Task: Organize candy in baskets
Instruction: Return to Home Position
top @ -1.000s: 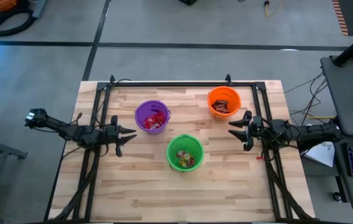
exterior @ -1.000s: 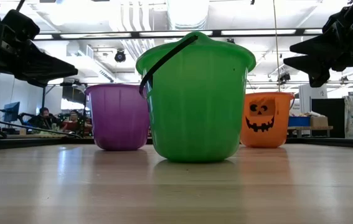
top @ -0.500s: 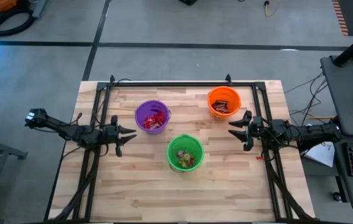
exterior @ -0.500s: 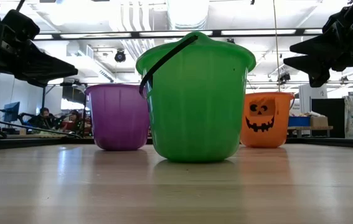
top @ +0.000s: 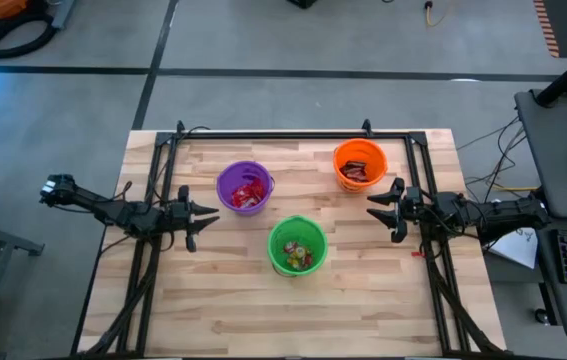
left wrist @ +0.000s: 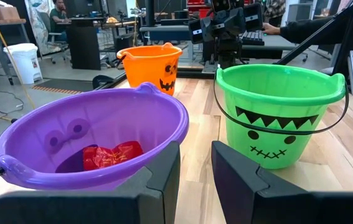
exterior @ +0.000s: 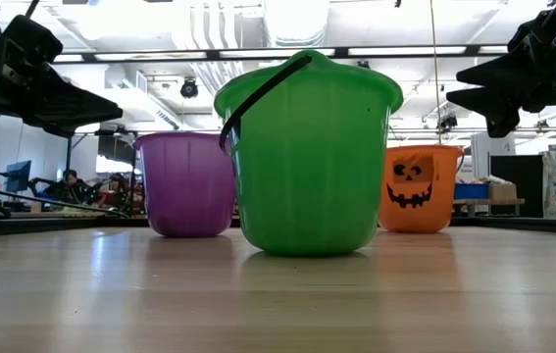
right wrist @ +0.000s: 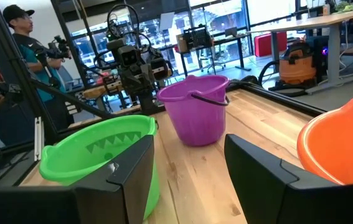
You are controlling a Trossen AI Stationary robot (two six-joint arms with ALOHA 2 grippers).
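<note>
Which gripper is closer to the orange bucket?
Right. The right gripper hangs just beside the orange bucket, not touching it; the left gripper is far off, past the purple bucket.

All three upright! The purple bucket (top: 243, 187) stands far left, shiny red packets (top: 250, 192) inside. The orange bucket (top: 360, 165), pumpkin-faced, stands far right with dark brown bars (top: 356, 170). The green bucket (top: 297, 245) sits nearest, centre, apart from both, holding small mixed pieces (top: 300, 252).
</note>
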